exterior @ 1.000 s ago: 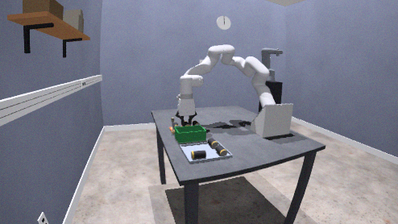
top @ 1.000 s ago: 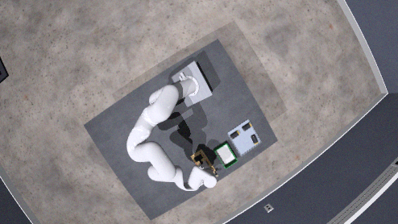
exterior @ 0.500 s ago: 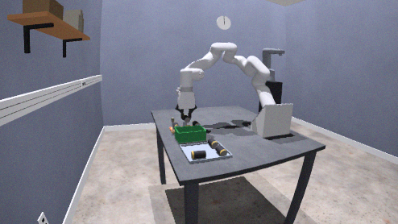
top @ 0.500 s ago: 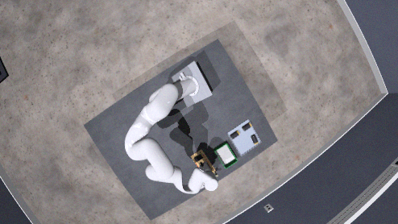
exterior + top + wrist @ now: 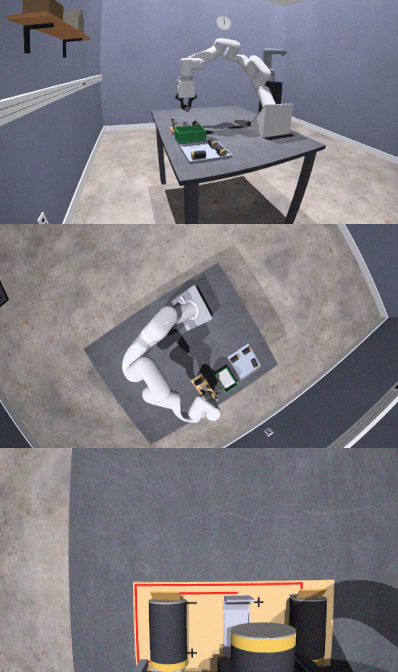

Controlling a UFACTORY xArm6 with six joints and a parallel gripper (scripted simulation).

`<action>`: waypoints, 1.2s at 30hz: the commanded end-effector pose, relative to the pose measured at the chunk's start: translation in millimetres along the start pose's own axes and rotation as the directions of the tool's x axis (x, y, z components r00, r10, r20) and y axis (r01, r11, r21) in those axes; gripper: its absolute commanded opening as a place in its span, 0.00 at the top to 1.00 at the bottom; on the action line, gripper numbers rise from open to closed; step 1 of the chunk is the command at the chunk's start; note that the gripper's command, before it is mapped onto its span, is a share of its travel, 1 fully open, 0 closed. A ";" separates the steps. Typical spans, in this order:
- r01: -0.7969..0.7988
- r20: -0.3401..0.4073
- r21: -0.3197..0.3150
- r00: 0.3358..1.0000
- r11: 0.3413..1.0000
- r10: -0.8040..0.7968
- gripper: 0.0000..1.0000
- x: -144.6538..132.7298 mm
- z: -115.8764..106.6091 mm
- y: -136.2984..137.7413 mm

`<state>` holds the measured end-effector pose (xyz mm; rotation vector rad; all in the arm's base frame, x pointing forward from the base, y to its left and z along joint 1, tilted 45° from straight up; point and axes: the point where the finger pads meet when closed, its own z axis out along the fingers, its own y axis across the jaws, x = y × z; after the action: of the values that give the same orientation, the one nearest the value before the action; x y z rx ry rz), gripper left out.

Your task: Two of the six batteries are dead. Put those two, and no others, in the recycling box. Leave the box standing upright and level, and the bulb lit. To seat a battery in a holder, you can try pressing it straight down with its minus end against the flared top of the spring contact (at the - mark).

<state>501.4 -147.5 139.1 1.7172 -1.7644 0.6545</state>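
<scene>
My gripper (image 5: 208,393) (image 5: 185,108) (image 5: 263,664) is shut on a black battery (image 5: 187,108) (image 5: 263,655) with a yellow band, held level above the tan holder board (image 5: 210,620). Under it the middle holder (image 5: 236,620) shows its bare metal plate by a plus mark. Black batteries lie in the left holder (image 5: 168,630) and the right holder (image 5: 308,625). The green recycling box (image 5: 230,376) (image 5: 190,136) stands upright and level; no battery shows inside from above. Three batteries (image 5: 246,350) (image 5: 234,358) (image 5: 254,362) lie on the pale tray (image 5: 244,370) (image 5: 211,156). Whether the bulb is lit cannot be told.
The box stands between the holder board and the tray. A small upright post (image 5: 172,121) rises behind the box's left corner in the exterior view. The table's edge (image 5: 71,548) runs left of the board in the wrist view. The arm's base (image 5: 275,121) is at the far side.
</scene>
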 end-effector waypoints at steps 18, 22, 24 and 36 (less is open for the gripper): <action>-0.001 -0.002 -0.001 1.000 1.000 0.001 0.72 -135.4 -6.8 -14.0; -0.001 -0.002 -0.001 1.000 1.000 0.001 0.72 -179.5 -6.7 -18.6; -0.001 -0.002 -0.001 1.000 1.000 0.001 0.72 -200.7 -6.7 -20.8; -0.001 -0.002 -0.001 1.000 1.000 0.001 0.72 -284.3 -6.5 -29.5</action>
<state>522.9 37.1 -39.0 1.7226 -1.7645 0.6559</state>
